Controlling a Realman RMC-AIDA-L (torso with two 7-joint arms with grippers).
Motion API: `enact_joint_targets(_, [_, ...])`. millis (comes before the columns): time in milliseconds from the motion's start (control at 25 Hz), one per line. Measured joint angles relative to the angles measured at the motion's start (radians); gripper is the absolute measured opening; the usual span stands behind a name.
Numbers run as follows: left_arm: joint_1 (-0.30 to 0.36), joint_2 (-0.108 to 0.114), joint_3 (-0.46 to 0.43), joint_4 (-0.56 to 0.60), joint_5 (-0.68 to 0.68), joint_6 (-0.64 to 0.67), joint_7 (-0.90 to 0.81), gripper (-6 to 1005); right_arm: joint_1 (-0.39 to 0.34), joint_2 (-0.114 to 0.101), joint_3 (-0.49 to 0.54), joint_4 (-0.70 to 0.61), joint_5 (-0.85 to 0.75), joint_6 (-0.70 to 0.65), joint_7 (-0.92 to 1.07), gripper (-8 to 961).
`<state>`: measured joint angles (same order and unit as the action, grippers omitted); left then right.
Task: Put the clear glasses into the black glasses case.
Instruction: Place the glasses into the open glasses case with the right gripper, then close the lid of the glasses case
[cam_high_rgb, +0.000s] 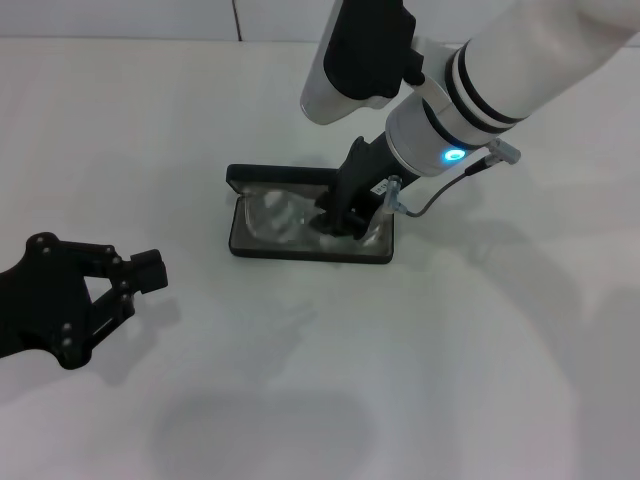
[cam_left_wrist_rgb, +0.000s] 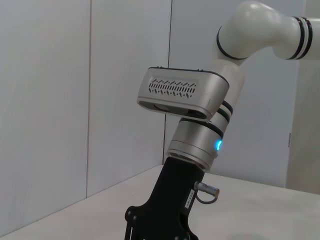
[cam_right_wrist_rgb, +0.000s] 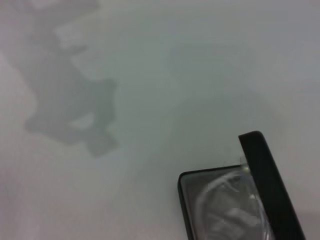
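The black glasses case (cam_high_rgb: 300, 252) lies open at the middle of the white table, its lid (cam_high_rgb: 280, 177) standing up along the far side. The clear glasses (cam_high_rgb: 275, 215) lie inside it on the grey lining. My right gripper (cam_high_rgb: 340, 222) reaches down into the right half of the case, on or just above the glasses; its black body hides the fingertips. In the right wrist view, one end of the case (cam_right_wrist_rgb: 265, 170) shows with the glasses (cam_right_wrist_rgb: 225, 205) inside. My left gripper (cam_high_rgb: 140, 275) hangs nearly shut and holding nothing at the near left, well away from the case.
White tabletop (cam_high_rgb: 450, 380) spreads around the case, with a wall edge along the back. The left wrist view shows only the right arm (cam_left_wrist_rgb: 195, 145), with part of the tabletop and pale wall panels behind it.
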<state>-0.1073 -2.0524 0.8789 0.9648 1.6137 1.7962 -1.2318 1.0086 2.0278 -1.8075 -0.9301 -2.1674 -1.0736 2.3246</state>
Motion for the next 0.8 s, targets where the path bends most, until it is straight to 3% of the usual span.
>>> enact_joint_targets(320, [0.000, 0.000, 0.000, 0.000, 0.001, 0.000, 0.000, 69, -0.008, 0.000, 0.004, -0.016, 0.000, 0.001, -0.001, 219])
enact_joint_targets(440, [0.000, 0.000, 0.000, 0.000, 0.001, 0.000, 0.000, 69, -0.042, 0.000, 0.007, -0.067, 0.000, 0.001, -0.005, 221])
enact_joint_targets(600, [0.000, -0.004, -0.026, 0.000, -0.001, 0.000, 0.000, 68, -0.119, -0.001, 0.032, -0.179, 0.000, -0.003, -0.013, 224])
enact_joint_targets(800, [0.009, -0.021, -0.100, 0.000, -0.006, 0.007, 0.000, 68, -0.271, -0.005, 0.081, -0.350, 0.004, -0.019, -0.023, 227])
